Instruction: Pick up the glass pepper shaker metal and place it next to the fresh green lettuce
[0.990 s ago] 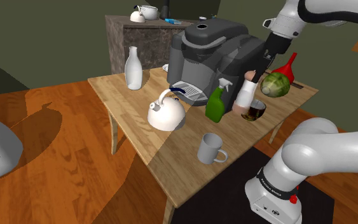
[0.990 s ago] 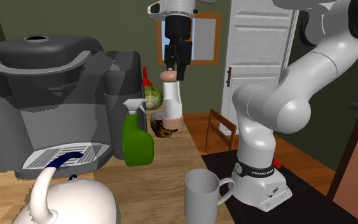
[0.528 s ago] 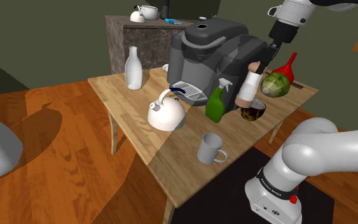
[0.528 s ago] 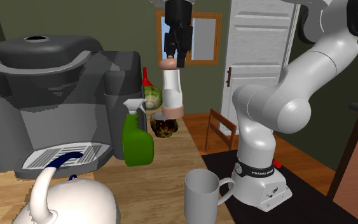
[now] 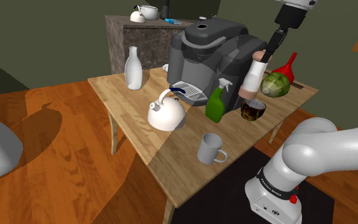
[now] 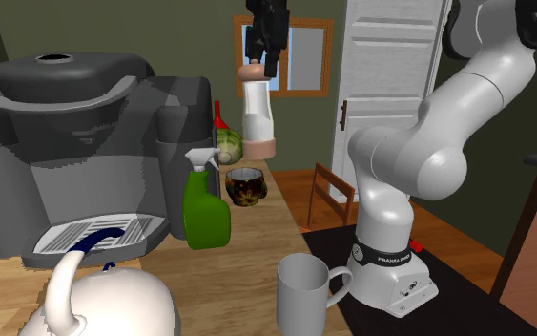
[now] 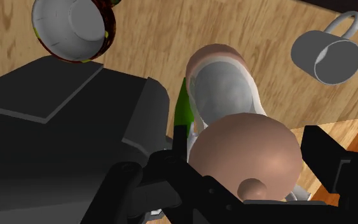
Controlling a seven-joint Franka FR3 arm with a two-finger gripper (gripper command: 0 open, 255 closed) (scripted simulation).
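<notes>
Clearly the pick is done: the end effector clasps the pepper shaker by its brownish cap, hanging clear above the counter beside the coffee machine. What remains, I judge, is carrying it over and setting it next to the lettuce.

Likely home kitchen: coffee machine, kettle
</notes>
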